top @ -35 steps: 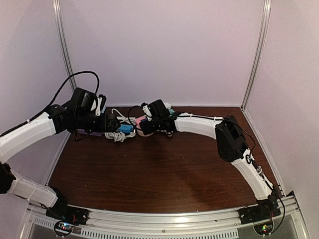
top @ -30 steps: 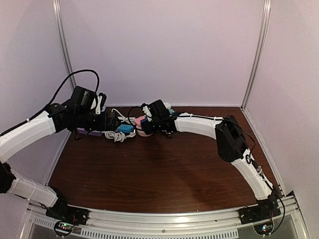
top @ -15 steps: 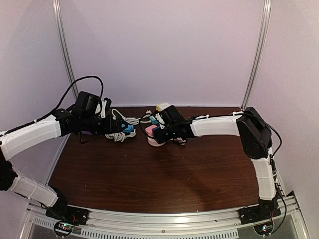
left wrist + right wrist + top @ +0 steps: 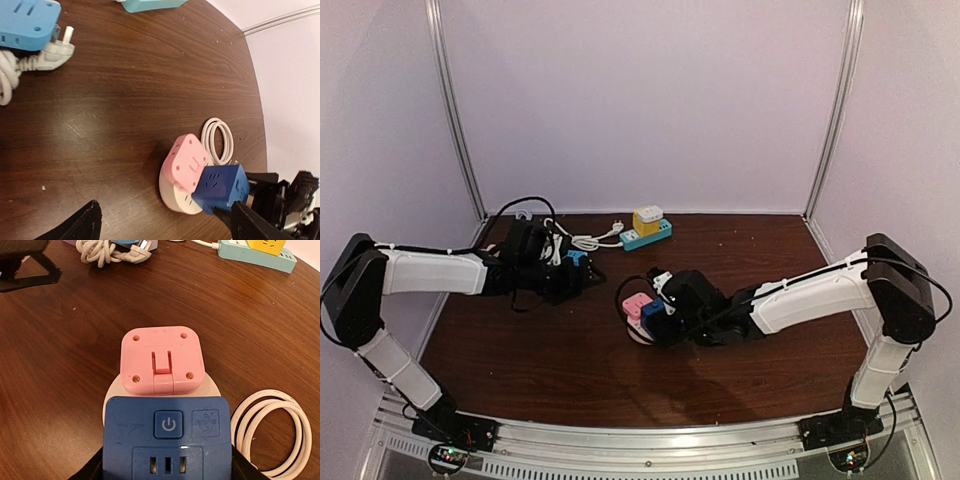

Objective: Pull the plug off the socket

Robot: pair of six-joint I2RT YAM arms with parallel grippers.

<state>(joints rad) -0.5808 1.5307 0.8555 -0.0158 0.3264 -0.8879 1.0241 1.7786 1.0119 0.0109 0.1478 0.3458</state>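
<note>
- Blue plug cube (image 4: 167, 437) sits clamped between my right gripper's (image 4: 162, 471) jaws, touching the pink cube (image 4: 162, 360) just ahead.
- My left gripper's (image 4: 167, 225) jaws gape wide.

Six cube adapters (image 4: 636, 305) (image 4: 653, 318) (image 4: 646, 219) (image 4: 578, 258), one teal power strip (image 4: 660, 235), one round white base (image 4: 176, 195), three cable coils (image 4: 206, 142) (image 4: 95, 251)
</note>
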